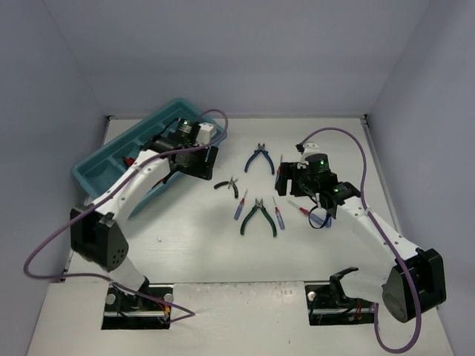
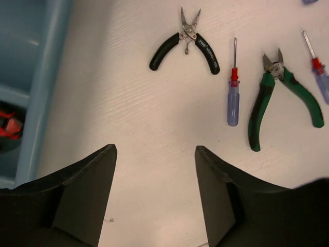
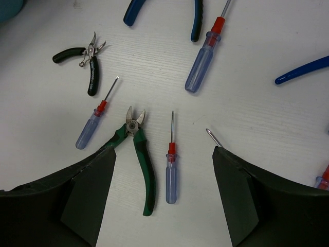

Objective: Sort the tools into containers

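White arms (image 1: 141, 176), black joints (image 1: 100, 239), purple cables (image 1: 335, 130).

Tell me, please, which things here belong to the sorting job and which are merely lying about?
Job: teal tray; black-handled pliers; green-handled cutters; blue-handled pliers; blue screwdrivers; red-handled tool in the tray.
Not the job: purple cables on the arms; the table.
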